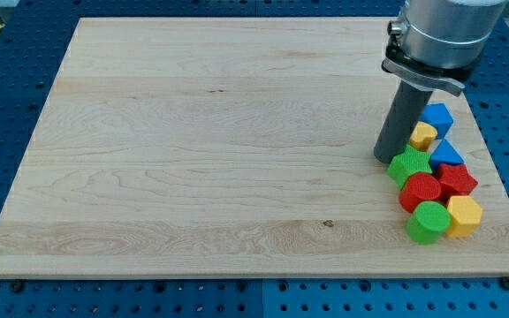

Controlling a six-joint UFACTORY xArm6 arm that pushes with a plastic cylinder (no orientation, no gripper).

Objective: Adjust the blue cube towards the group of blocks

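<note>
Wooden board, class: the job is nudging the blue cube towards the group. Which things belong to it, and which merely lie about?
Belonging:
blue cube
my tip, left of the blocks
the cluster: green star, red cylinder, green cylinder

Lying about:
wooden board
blue pegboard

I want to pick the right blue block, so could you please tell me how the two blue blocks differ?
The blue cube lies nearer the view's top, at the cluster's upper edge; the other blue block sits lower, among the cluster. The cube shows square faces; the other looks wedge-like, its shape unclear. The yellow block lies between them. Both share one blue. My tip is visible just left of the green block.
</note>
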